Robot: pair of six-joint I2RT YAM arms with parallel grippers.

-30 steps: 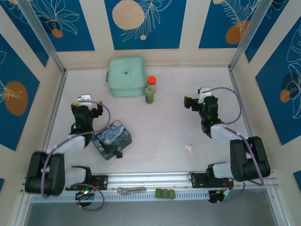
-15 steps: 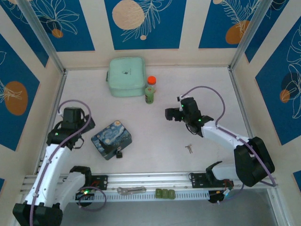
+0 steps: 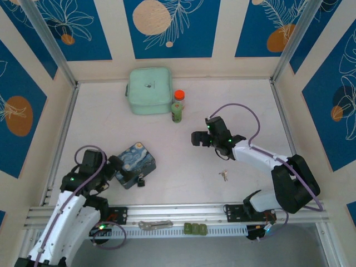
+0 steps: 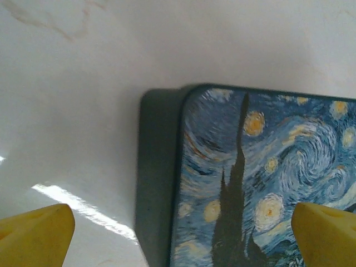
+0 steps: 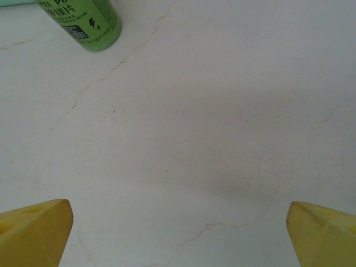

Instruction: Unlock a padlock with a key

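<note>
Left hand [image 4: 181,233] agape, box [image 4: 267,167] corner beneath

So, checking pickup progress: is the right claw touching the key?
Apart. The top view shows a plain stretch of table between the open right claw and the key.

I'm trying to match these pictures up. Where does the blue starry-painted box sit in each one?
Top view: the blue painted box lies at lower left on the table.
Left wrist view: it covers the lower right, with its rounded corner near the middle.
Right wrist view: white table, with the green bottle at top left.
Shared landmark: that green bottle, which stands at centre back in the top view.
</note>
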